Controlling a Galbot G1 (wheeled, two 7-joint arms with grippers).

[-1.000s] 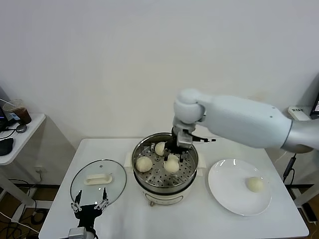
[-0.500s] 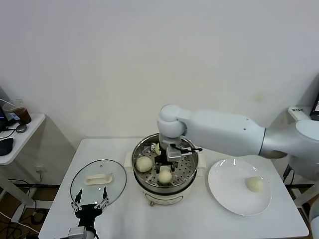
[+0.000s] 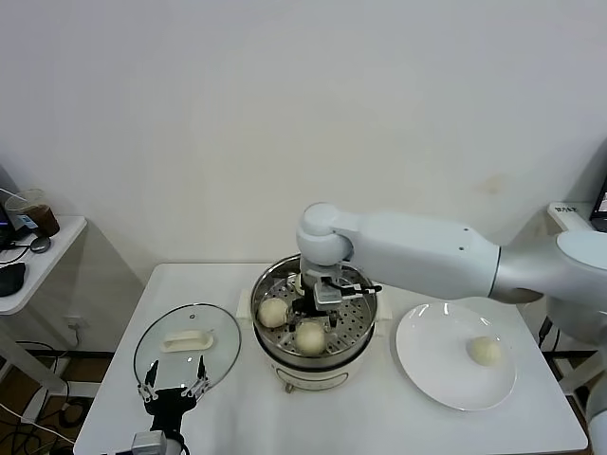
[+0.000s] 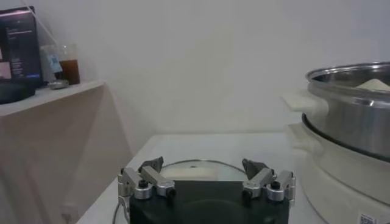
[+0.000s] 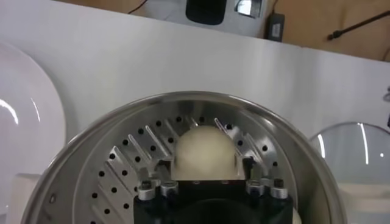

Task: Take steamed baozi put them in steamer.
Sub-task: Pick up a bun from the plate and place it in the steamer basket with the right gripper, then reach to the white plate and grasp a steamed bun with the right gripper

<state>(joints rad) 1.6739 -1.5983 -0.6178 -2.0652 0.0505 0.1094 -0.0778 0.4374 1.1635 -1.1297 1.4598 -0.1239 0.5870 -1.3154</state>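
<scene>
white table (image 3: 104, 398) by bare wall — right tool (image 3: 313, 318) releasing baozi (image 5: 204, 152) w/in steamer (image 3: 268, 350).

Four steamed baozi: three in the steamer (image 3: 275, 351) around the right claw (image 3: 316, 305), at (image 3: 273, 313), (image 3: 310, 336) and (image 3: 296, 281); one (image 3: 485, 350) on the plate (image 3: 427, 355), well apart. One glass lid (image 3: 218, 351). Two claws, counting the left claw (image 3: 171, 390).

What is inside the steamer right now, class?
Inside the steamer, three baozi show: one on its left, one at the front under the right end effector, one at the back, mostly hidden by the arm.
</scene>
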